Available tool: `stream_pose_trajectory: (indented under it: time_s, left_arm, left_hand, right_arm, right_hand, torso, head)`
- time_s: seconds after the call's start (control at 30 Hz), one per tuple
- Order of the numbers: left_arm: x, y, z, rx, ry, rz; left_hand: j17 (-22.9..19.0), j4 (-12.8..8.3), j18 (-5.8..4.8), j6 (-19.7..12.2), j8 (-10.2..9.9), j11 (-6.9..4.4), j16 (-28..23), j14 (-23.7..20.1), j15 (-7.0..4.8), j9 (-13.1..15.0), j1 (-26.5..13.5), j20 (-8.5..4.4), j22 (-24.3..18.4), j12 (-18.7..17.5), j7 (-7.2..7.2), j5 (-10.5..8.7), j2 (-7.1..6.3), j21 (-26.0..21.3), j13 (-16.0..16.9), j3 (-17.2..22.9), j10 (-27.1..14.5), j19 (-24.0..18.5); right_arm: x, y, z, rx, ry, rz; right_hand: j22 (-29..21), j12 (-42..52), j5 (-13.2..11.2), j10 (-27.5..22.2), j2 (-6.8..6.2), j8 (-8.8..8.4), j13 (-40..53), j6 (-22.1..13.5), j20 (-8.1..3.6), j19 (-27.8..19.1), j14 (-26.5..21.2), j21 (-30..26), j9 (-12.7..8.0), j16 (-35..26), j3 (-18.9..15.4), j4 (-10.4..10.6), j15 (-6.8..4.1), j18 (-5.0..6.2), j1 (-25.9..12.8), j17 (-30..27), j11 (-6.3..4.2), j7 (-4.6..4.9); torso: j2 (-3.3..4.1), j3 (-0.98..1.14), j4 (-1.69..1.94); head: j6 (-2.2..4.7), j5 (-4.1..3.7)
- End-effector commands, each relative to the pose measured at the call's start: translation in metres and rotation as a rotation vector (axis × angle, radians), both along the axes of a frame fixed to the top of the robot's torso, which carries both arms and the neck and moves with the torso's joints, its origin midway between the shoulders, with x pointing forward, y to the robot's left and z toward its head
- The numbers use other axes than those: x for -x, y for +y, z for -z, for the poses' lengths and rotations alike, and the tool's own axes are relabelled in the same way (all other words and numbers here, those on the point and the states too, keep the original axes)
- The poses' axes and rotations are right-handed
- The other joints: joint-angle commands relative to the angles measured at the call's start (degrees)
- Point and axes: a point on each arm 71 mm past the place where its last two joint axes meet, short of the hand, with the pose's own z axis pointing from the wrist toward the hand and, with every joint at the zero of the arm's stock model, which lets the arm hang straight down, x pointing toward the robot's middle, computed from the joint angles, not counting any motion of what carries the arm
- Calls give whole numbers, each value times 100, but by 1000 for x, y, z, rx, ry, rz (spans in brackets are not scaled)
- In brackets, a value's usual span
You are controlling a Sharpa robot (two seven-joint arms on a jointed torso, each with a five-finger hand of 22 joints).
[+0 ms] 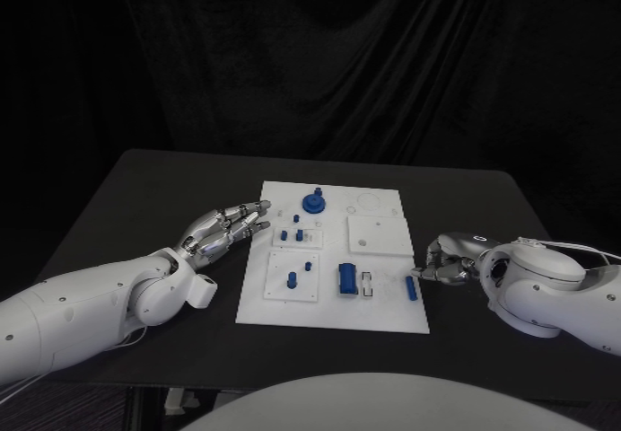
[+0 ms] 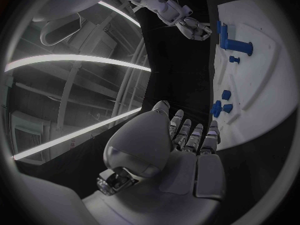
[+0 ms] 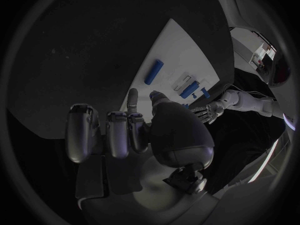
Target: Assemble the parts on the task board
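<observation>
We note the task board (image 1: 389, 319) carrying blue parts (image 1: 348, 278). Left hand (image 1: 228, 228) fingers extended, holding nothing; right hand (image 1: 444, 261) curled, empty, beside the board's edge.

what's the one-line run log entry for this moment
left hand: open, at task board left edge | right hand: fingers curled, empty, by right edge near blue bar | parts untouched
</observation>
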Motion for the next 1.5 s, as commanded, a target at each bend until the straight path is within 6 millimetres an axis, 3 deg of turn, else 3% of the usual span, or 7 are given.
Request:
stream_pose_trajectory:
  time_s: [0.03, 0.27, 0.57, 0.87, 1.2, 1.27, 1.5]
  left_arm:
    - [0, -1, -3, 40, -34, -4]
    - [0, 0, -2, 39, -32, -5]
    - [0, -1, -1, 40, -28, -2]
    - [1, -2, 0, 38, -22, 1]
    - [2, -2, 2, 38, -15, 3]
    - [2, -2, 3, 38, -14, 3]
    - [3, -1, 4, 37, -11, 2]
  left_hand:
    - [9, 7, 29, 9, 31, 43, 22, 2, 21, -8, 38, 14, -2, 25, 14, 36, -12, 18, 9, 32, 6, 29]
    - [8, 3, 25, 1, 30, 46, 23, 1, 24, -10, 41, 14, -7, 22, 15, 41, -13, 18, 9, 42, 7, 29]
    - [8, 2, 23, -3, 29, 49, 22, -1, 26, -11, 42, 14, -11, 17, 17, 41, -13, 17, 8, 47, 6, 29]
    - [6, 0, 20, -13, 26, 53, 20, -5, 29, -14, 43, 14, -18, 12, 18, 42, -12, 16, 7, 56, 5, 28]
    - [5, -3, 16, -22, 23, 62, 19, -10, 33, -16, 46, 14, -31, 9, 22, 43, -9, 13, 7, 69, 4, 24]
    - [5, -3, 16, -22, 23, 62, 19, -10, 33, -16, 46, 14, -31, 9, 22, 43, -9, 13, 7, 69, 4, 24]
    - [5, -8, 12, -32, 20, 67, 18, -13, 36, -19, 49, 15, -35, 1, 24, 45, -8, 12, 6, 81, 2, 23]
  right_arm:
    - [2, 0, 3, 28, 4, 8]
    - [5, 4, 8, 16, 21, 1]
    - [5, 11, 13, 0, 48, -15]
    - [8, 16, 24, 4, 92, -37]
    - [13, 23, 38, -12, 137, -46]
    - [13, 25, 41, -23, 145, -44]
    - [12, 27, 43, -91, 139, -10]
  right_hand:
    - [1190, 15, -132, 607, 21, -66, 1510, 35, -47, 223, 539, -27, -38, -32, -80, -10, -40, 16, -129, 1187, -31, -8]
    - [1188, 15, -458, 607, 102, -249, 1510, 47, -43, 224, 536, -39, -157, -47, -185, -10, -32, 16, -289, 1165, -16, 13]
    - [1186, 15, -462, 607, 116, -299, 1510, 71, -41, 222, 535, -48, -191, -51, -184, -39, -29, 18, -220, 1159, -14, 14]
    - [1184, 15, 373, 607, 64, -522, 1510, 127, -35, 221, 532, -70, -334, -61, -70, -140, -22, 21, 350, 1143, -4, 28]
    - [1180, 15, 805, 607, 37, -779, 1510, 152, -20, 215, 530, -92, -534, -66, 113, -274, -4, 24, 752, 1134, 19, 56]
    - [1179, 15, 1078, 607, 53, -880, 1510, 162, -21, 212, 530, -99, -611, -67, 270, -426, -7, 25, 1015, 1131, 18, 59]
    - [1171, 15, 1381, 607, 56, -1107, 1510, 218, 5, 200, 529, -129, -785, -66, 545, -673, 29, 30, 1346, 1132, 64, 112]
  torso:
    - [-5, 0, 4]
    - [-5, 6, 19]
    - [0, 6, 8]
    - [2, 6, 9]
    - [-1, 8, 15]
    - [-3, 8, 17]
    - [2, 8, 0]
  head:
    - [-1, -3]
    - [-1, -24]
    - [-1, -5]
    - [-1, 8]
    - [-1, 0]
    - [-1, -1]
    - [-1, 37]
